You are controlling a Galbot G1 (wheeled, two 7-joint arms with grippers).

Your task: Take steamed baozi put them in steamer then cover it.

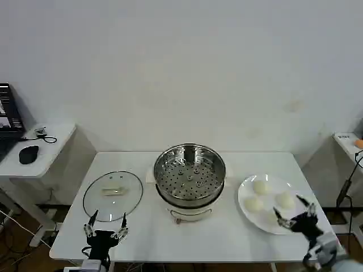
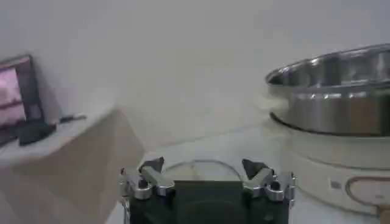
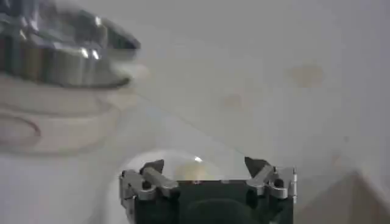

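Grippers poised at surface edge

Right gripper, fingers spread, hovers over the white plate at its 5 o'clock rim, just beside four steamed baozi. Left gripper, also spread, sits at the glass lid's 6 o'clock. Between them, the steamer stands uncovered mid-surface.

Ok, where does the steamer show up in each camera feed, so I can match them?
Head view: steamer at table centre, between the glass lid and the plate of baozi.
Left wrist view: steel rim and white base at the frame's right edge, beyond the open left pincer.
Right wrist view: upper-left corner, beyond the open right pincer.
Shared landmark: its white base.
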